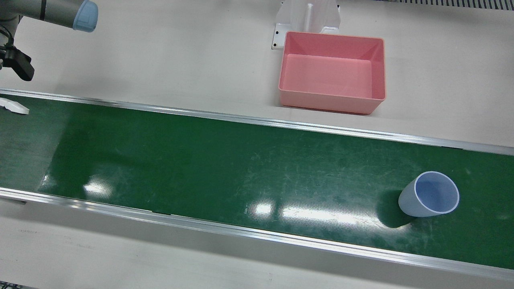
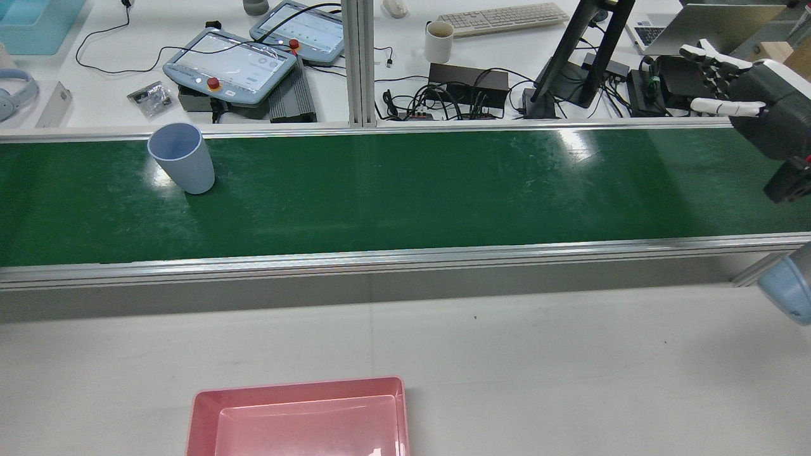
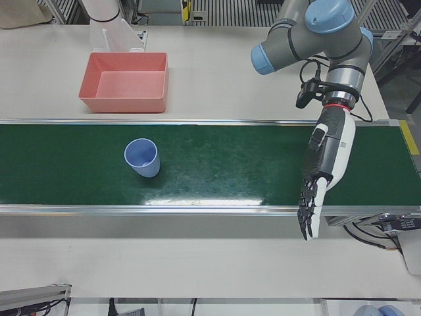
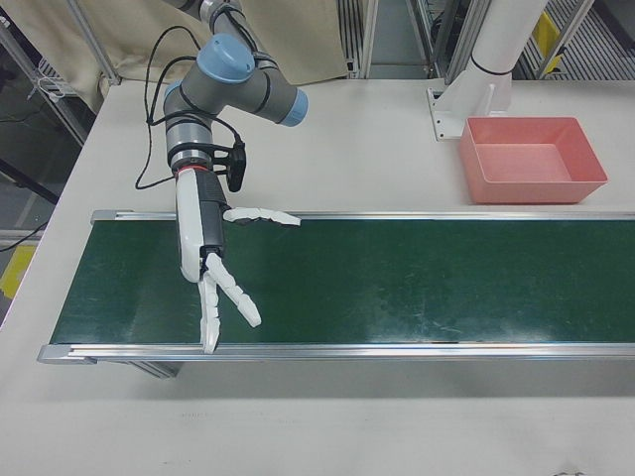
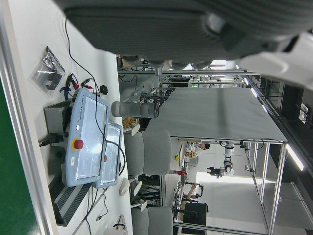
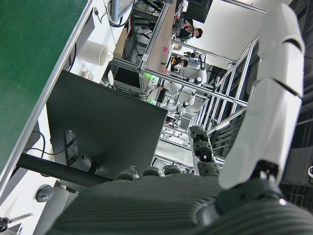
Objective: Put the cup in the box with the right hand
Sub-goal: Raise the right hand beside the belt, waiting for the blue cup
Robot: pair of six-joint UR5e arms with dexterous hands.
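Now the cup [image 1: 430, 195] stands upright on the belt [image 1: 225, 168], far from the right robot hand [image 4: 213, 283], which is released. Its fingers [image 4: 240, 300] are spread, and the box [image 1: 332, 72] sits on the worktop [image 1: 180, 52].

One blue cup [image 1: 429, 195] stands on one green belt [image 1: 225, 168]. One pink box [image 1: 332, 72] sits on the counter [image 1: 160, 52]. Two arms show, each with one hand: left hand [image 3: 322, 174], right hand [image 4: 210, 266].

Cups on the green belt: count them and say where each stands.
1. The blue cup stands upright on the green belt, towards the robot's left end, far from the right hand. The pink box holds none.
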